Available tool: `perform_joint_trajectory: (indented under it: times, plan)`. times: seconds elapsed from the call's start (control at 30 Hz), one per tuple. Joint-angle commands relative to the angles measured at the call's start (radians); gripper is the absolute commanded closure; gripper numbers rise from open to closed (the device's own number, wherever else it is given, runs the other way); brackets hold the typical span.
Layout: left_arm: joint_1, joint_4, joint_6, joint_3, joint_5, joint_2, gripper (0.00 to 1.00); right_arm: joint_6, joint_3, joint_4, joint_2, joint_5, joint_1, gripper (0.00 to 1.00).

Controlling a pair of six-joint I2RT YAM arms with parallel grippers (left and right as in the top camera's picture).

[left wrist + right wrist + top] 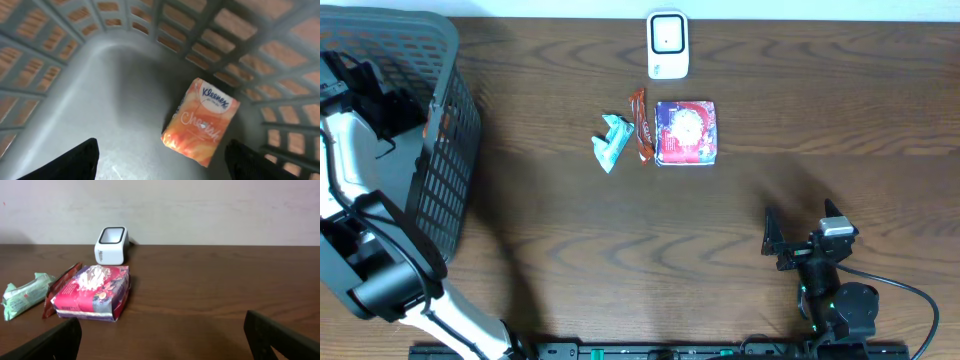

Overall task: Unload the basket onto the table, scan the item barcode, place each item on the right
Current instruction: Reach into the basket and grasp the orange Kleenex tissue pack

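Note:
An orange Kleenex tissue pack (202, 122) lies on the grey floor of the basket (115, 75). My left gripper (161, 150) hangs open just above it with nothing between its fingers; the pack sits towards the right finger. From overhead, the left arm reaches down into the basket (450, 150) at the table's left edge and the pack is hidden. The white barcode scanner (668, 44) stands at the far middle of the table. My right gripper (802, 228) rests open and empty near the front right, facing the scanner (112, 245).
In front of the scanner lie a red box (686, 132), a brown snack bar (640, 124) and a green packet (612, 142), side by side. The right wrist view shows the box (92, 292) ahead to the left. Lattice walls surround the left gripper.

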Motion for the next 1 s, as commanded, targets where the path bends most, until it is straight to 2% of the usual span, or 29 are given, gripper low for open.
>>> perform_joint_trajectory:
  times: [0.0, 0.17, 0.53, 0.57, 0.67, 0.83, 0.87, 0.97]
  plan:
    - [-0.001, 0.012, 0.084, 0.008, 0.017, 0.050, 0.19, -0.011, -0.003, -0.003, -0.002, 0.004, -0.005, 0.01]
    - [-0.006, 0.054, 0.083, 0.007, 0.021, 0.090, 0.25, -0.011, -0.003, -0.003, -0.002, 0.004, -0.005, 0.01]
    - [-0.084, 0.101, 0.082, 0.001, 0.044, 0.145, 0.27, -0.011, -0.003, -0.003, -0.002, 0.004, -0.005, 0.01]
    - [-0.092, 0.098, 0.082, -0.004, 0.043, 0.148, 0.31, -0.011, -0.003, -0.003, -0.002, 0.004, -0.005, 0.01]
    - [-0.101, 0.098, 0.083, -0.021, 0.041, 0.155, 0.31, -0.011, -0.003, -0.003, -0.002, 0.004, -0.005, 0.01]
    - [-0.101, 0.077, 0.082, -0.026, -0.030, 0.190, 0.33, -0.011, -0.003, -0.003, -0.002, 0.004, -0.005, 0.01]
    - [-0.101, 0.070, 0.082, -0.026, -0.043, 0.200, 0.36, -0.011, -0.003, -0.003, -0.002, 0.004, -0.005, 0.01]
    - [-0.100, 0.058, 0.082, -0.026, -0.044, 0.209, 0.55, -0.011, -0.003, -0.003, -0.002, 0.004, -0.005, 0.01]
